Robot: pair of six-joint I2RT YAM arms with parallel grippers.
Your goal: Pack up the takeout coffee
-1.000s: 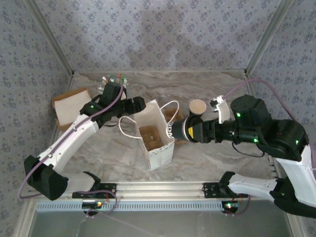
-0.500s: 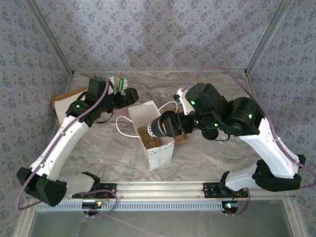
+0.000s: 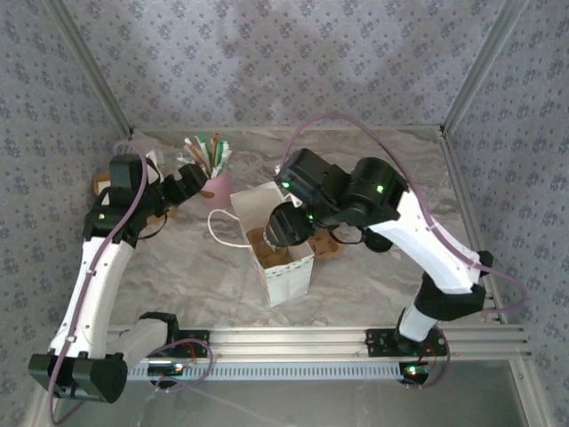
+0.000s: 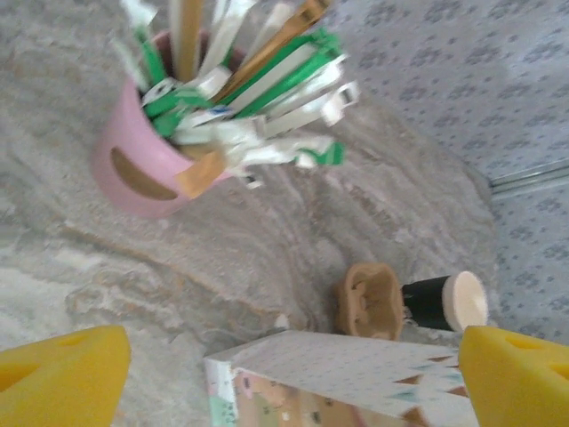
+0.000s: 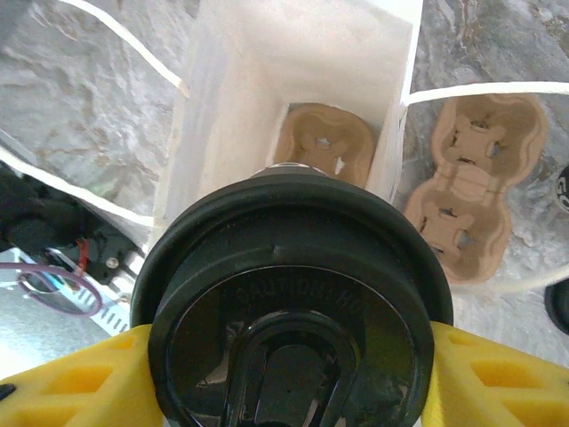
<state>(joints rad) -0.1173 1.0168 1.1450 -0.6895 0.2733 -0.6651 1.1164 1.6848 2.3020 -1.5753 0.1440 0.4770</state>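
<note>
— Holding anything, that right hand [image 5: 289,378]?
— Yes, clamped on the lidded coffee cup [image 5: 293,294], just over the open white bag [image 5: 222,80].
— And the left hand [image 4: 284,378]?
— Spread wide, empty, near the pink straw cup [image 4: 133,169].

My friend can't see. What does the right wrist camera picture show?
The right gripper holds the takeout coffee, black lid toward the camera, over an open white paper bag with a brown cup carrier at the bottom. A second carrier lies on the marble table beside the bag.
</note>
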